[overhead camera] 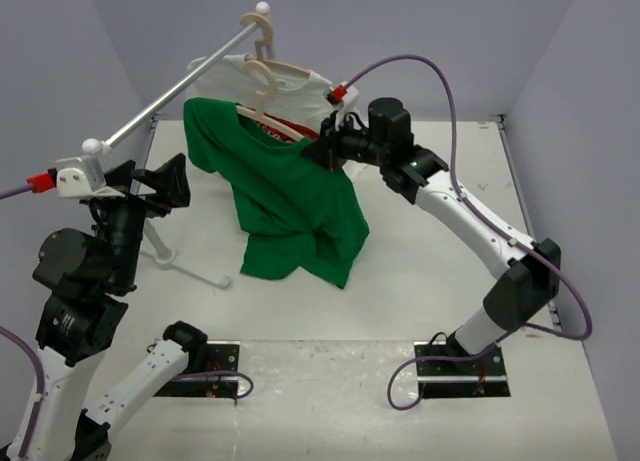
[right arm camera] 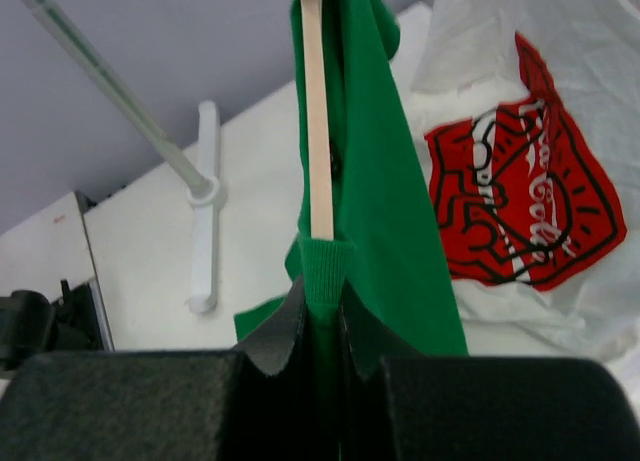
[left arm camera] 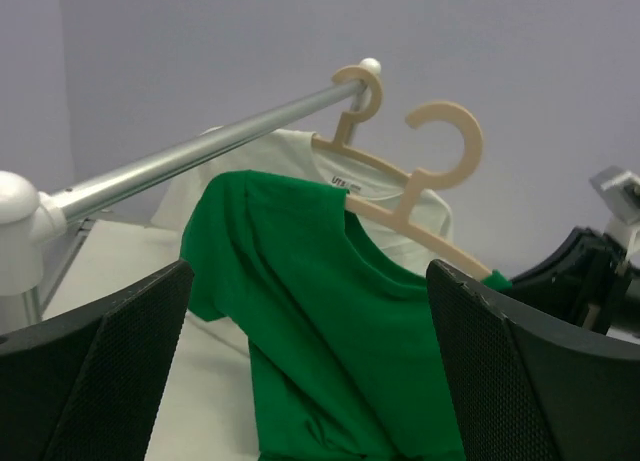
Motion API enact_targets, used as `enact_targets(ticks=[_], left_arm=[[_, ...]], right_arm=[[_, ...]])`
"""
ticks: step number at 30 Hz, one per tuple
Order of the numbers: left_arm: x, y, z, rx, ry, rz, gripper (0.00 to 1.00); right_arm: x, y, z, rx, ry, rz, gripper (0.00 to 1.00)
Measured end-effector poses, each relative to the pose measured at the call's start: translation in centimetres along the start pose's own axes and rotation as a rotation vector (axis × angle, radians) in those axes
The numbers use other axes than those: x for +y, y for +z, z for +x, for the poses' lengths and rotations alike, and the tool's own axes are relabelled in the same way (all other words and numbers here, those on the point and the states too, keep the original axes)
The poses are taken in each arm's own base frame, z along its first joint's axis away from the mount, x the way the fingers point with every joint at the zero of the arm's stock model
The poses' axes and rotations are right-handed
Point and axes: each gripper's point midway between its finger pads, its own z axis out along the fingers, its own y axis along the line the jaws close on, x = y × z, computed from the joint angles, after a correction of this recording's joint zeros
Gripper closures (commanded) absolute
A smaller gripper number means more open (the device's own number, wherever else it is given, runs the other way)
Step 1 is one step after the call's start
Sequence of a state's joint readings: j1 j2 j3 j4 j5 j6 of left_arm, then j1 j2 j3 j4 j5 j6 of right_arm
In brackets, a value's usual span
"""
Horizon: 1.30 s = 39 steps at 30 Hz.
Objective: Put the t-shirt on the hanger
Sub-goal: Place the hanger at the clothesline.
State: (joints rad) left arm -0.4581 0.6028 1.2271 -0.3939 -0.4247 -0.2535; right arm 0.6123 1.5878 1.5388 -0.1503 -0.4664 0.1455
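Observation:
The green t-shirt (overhead camera: 285, 206) hangs in folds over both arms of the beige hanger (overhead camera: 268, 86), which is up in the air, its hook off the rail. My right gripper (overhead camera: 322, 149) is shut on the shirt's ribbed collar (right arm camera: 327, 266), right where the hanger's arm (right arm camera: 320, 131) runs into the cloth. My left gripper (overhead camera: 168, 181) stands open to the left of the shirt, apart from it. In the left wrist view the t-shirt (left arm camera: 330, 321) and the hanger's hook (left arm camera: 476, 141) show between my wide-spread left gripper (left arm camera: 310, 381) fingers.
A metal rail (overhead camera: 170, 96) slants from left to upper middle, its stand's foot (overhead camera: 190, 266) on the white table. On the rail hangs a white t-shirt (overhead camera: 300, 86) with a red graphic (right arm camera: 520, 201) on its own beige hanger (left arm camera: 360, 91). Grey walls enclose the table.

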Motion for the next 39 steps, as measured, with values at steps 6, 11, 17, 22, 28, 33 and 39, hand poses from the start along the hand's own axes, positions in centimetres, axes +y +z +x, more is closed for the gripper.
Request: enact_targets(ticks=[6,11,17,22,28,33,39], left_arm=[[3.0,-1.2,2.4,0.017,0.072,-0.1,0.0],[6.0,-2.6,3.1,-0.03,0.082,-0.218,0.0],[8.3,-4.0,2.8,-0.106,0.081,-0.312,0.0],[8.9,-3.6,4.8,-0.103,0.104,-0.332,0.0],[9.0,-3.1,6.2,-0.079,0.136,-0.334,0.0],[9.0,-2.9,6.4,-0.082,0.14,-0.333,0.0],[8.9,-2.8,6.6,-0.081,0.14,-0.33,0.0]], right_arm=[[0.5,5.8,-2.2,-0.039,-0.017,0.019,1.0],[0.3,9.0,-2.7,-0.052,-0.011,0.036,1.0],[-1.0,12.8,-4.3,-0.094,-0.024,0.054,1.0],[-1.2,14.0,-3.5,-0.092,-0.018,0.054,1.0],[-0.5,15.1,-2.3,-0.088,-0.02,0.041,1.0],[-0.3,16.3,1.2,-0.052,-0.018,0.048,1.0],[0.2,16.9,3.4,-0.07,-0.024,0.049,0.99]])
